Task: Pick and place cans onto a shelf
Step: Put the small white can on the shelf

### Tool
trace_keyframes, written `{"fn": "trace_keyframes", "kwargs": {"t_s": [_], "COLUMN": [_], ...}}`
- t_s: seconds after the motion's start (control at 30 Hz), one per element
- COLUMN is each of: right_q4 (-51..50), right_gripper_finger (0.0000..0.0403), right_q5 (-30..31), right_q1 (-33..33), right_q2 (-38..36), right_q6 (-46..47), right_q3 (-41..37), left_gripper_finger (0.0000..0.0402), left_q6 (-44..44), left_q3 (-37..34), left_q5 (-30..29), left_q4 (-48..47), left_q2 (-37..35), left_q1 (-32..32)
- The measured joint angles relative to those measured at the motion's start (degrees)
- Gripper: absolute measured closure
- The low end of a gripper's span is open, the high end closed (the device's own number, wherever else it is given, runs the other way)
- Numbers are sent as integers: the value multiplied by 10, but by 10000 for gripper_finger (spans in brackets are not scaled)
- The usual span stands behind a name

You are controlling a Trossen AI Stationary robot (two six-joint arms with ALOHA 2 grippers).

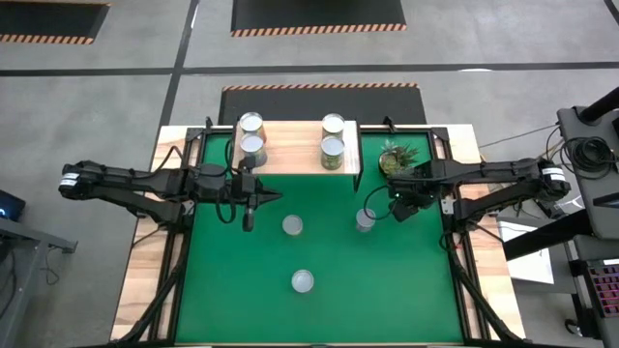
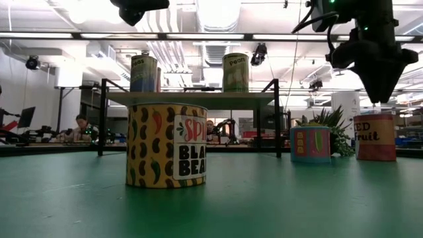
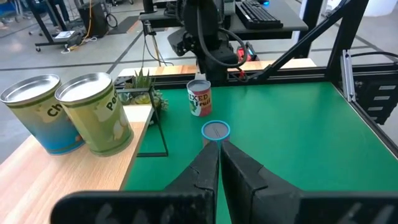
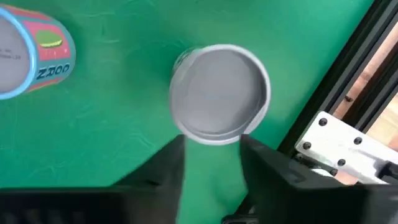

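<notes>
right gripper parted above a can, four cans up on the shelf

right gripper (image 4: 211,165) hangs above the red mixed-fruit can (image 1: 365,219), fingers parted with a gap between them, gripping nothing. in the right wrist view the can's silver top sits just ahead of the fingertips, not between them. the can stands upright on the green table (image 1: 406,290), near the potted plant (image 1: 397,157) and the shelf's right end.

left gripper (image 1: 248,222) hovers over the table just in front of the shelf (image 1: 290,155), fingers clenched together, empty.

four cans stand upright on the shelf in two pairs: left pair (image 1: 251,137), right pair (image 1: 332,141).

blue-and-pink can (image 1: 292,225) stands on the table between the two grippers, apart from both. black beans can (image 1: 303,281) stands alone nearer the table's front edge, well apart from the rest.

people sit at desks in the room behind, low view.
</notes>
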Motion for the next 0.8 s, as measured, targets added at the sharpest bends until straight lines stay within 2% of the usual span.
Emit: {"fn": "trace_keyframes", "kwargs": {"t_s": [0.2, 0.37, 0.5, 0.8], "right_q4": [13, 29, 41, 100], "right_gripper_finger": [124, 56, 36, 35], "right_q5": [5, 5, 9, 22], "right_q1": [-18, -19, -19, -21], "right_q2": [0, 0, 0, 0], "right_q6": [-19, -23, -24, -27], "right_q3": [-2, -21, -40, -92], "left_gripper_finger": [402, 402, 402, 402], "left_q6": [1, 2, 2, 2], "left_q3": [0, 0, 0, 0], "left_q5": [0, 0, 0, 0], "left_q4": [0, -1, -1, 0], "left_q2": [0, 0, 0, 0], "left_q1": [0, 0, 0, 0]}}
